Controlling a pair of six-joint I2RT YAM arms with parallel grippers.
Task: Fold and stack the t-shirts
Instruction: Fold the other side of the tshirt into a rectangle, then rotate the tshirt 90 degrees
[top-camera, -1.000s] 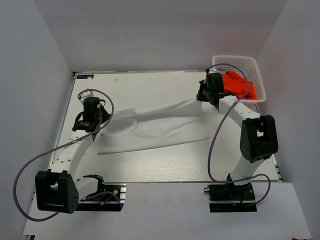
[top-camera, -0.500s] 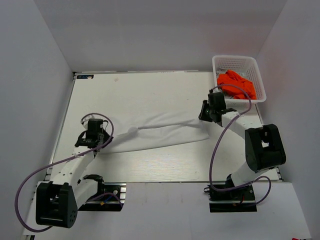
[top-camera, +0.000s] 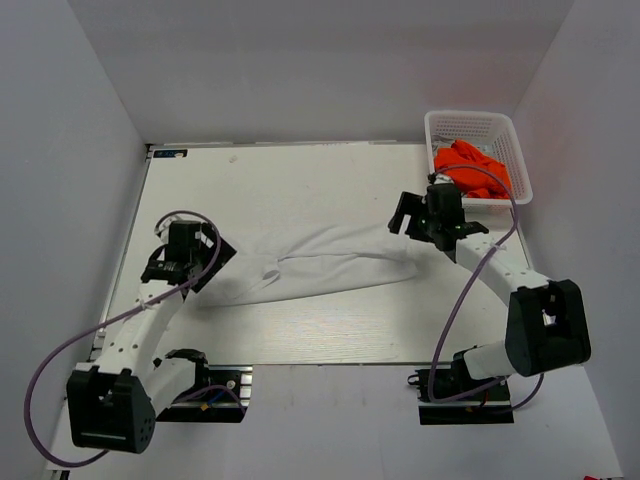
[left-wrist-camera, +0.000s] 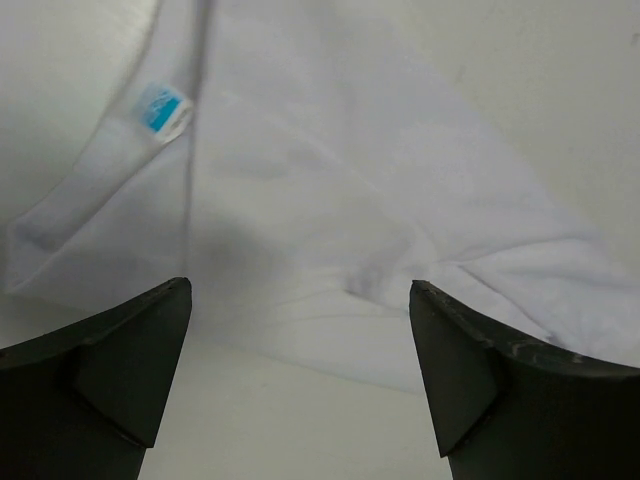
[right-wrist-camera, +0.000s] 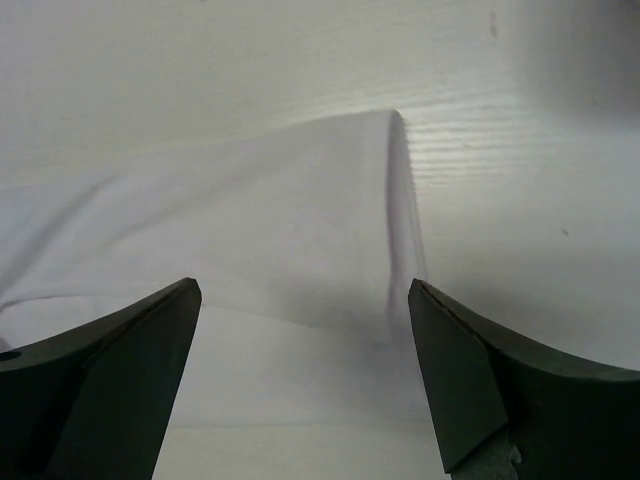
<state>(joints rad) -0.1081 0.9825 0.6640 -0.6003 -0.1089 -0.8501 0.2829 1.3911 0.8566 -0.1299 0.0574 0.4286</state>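
white lattice basket (top-camera: 468, 124), pale wood-grain table (top-camera: 300, 190)

The top camera looks down on the whole bench (top-camera: 300, 180). Both wrist cameras look closely down at opposite ends of the white shirt (top-camera: 330, 265).

Both arms were built of slim white links joined by blocky black housings. The left arm (top-camera: 140, 325) and the right arm (top-camera: 495, 265) each carried a thin purple cable (top-camera: 441, 315) that ran in loose loops outside the links. Each arm stood on a black base plate (top-camera: 205, 388) at the near edge of the tabletop. The left gripper (left-wrist-camera: 300, 290) and the right gripper (right-wrist-camera: 305, 285) had matte dark grey, wedge-shaped fingers (left-wrist-camera: 110, 375). One finger of the right gripper bore pale scuffs.
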